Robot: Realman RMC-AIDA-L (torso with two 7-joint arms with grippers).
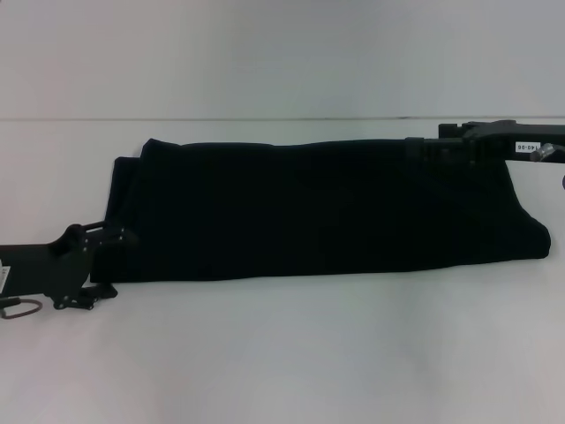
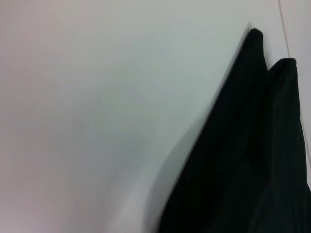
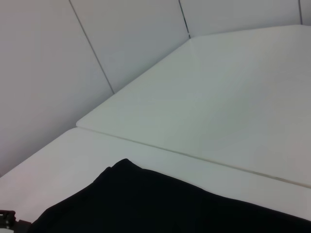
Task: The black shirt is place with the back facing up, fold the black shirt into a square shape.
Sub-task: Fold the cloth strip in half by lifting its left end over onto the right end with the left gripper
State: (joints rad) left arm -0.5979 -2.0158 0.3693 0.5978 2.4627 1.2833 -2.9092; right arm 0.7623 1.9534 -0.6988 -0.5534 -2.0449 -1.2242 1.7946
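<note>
White counter [image 1: 291, 353] is filling my view, with the black shirt [image 1: 318, 208] lying across it as a long folded band. My left gripper [image 1: 104, 261] is sitting at the shirt's near-left corner, my right gripper [image 1: 433, 146] at its far-right edge; the left one is open, but I cannot tell the right one's finger state.

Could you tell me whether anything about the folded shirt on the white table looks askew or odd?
The black soft-cloth shirt lies as a long band, not square. Its left end is uneven, with layers stepped rather than flush. The left gripper is at the near-left corner and the right gripper at the far-right edge. The white table shows no damage or spills.
</note>
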